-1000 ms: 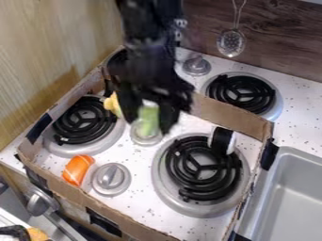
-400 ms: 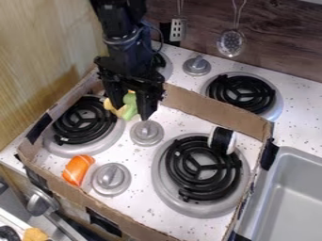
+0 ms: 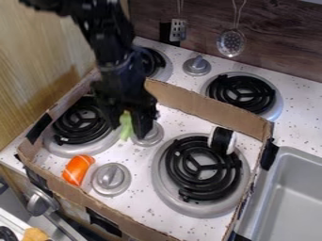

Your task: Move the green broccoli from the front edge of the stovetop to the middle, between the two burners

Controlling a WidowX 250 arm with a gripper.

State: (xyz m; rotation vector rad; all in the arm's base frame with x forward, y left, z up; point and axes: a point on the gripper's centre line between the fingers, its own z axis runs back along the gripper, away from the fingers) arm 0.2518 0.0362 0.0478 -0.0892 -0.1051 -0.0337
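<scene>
A: Where is the gripper (image 3: 129, 132)?

B: Low over the stove top (image 3: 148, 202), inside the cardboard border (image 3: 207, 112), toward its upper-left part in the camera view. The arm (image 3: 107, 42) comes in from the upper left.

A: Is it grasping anything?

B: I can't tell. A light green thing (image 3: 125, 126) shows right at its lower end, upright and narrow, but whether it is clenched there or only lies in line with it is unclear.

A: Where exactly is that green thing?

B: Between the left burner (image 3: 80, 123) and a round metal knob (image 3: 151, 136), which the gripper partly covers.

A: And what else is about?

B: An orange thing (image 3: 77, 169) with pale markings lies tilted near the left border, just beside another knob (image 3: 110, 178). A black and white cylinder (image 3: 221, 140) sits at the upper right edge of the large burner (image 3: 202, 167).

A: Beyond the cardboard?

B: A metal sink (image 3: 292, 193) to the right, two more burners toward the back, and a slotted turner (image 3: 178, 29) and a perforated ladle (image 3: 231, 43) hanging against the dark wall (image 3: 280, 40).
</scene>
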